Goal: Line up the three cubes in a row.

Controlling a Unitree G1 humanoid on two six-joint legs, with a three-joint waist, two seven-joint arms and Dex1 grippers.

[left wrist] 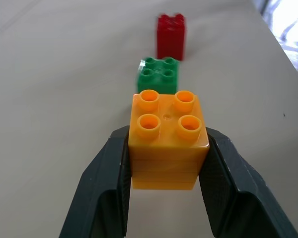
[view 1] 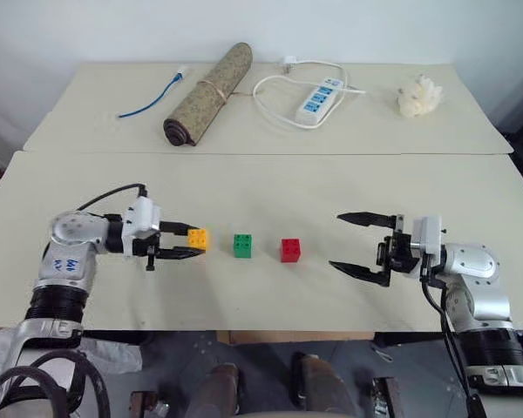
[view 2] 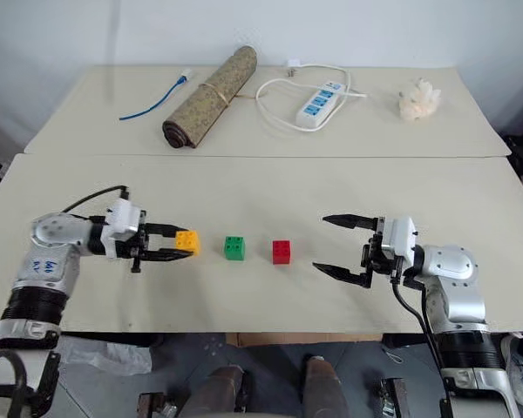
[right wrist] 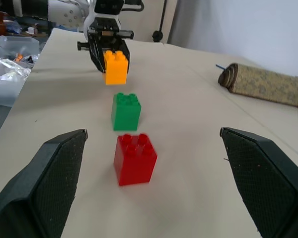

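The left end effector [view 1: 188, 242] points sideways toward the middle of the table [view 1: 261, 183] and its two black fingers [left wrist: 107, 188] are clamped on the yellow-orange brick [view 1: 198, 239], one finger on each side, studs facing up. In the right wrist view the yellow-orange brick seems to sit a little above the table top, though I cannot be sure it is lifted. Just beside it, toward the middle, stands the green brick [view 1: 242, 246] on the table, and a bit further along stands the red brick [view 1: 290, 250], also on the table. The three bricks lie close to one line across the front table, with small gaps between them and none touching. The red brick looks turned a little compared with the green one. The right end effector [view 1: 353, 243] points sideways at the red brick from the other side, near it but apart from it, and its two fingers are spread wide with nothing between them. On the far table behind lie a blue cable [view 1: 150, 98], a rolled-up mat [view 1: 207, 94] with a band around it, a white power strip [view 1: 319, 98] with its looped cord, and a small pale crumpled thing [view 1: 419, 96] I cannot name
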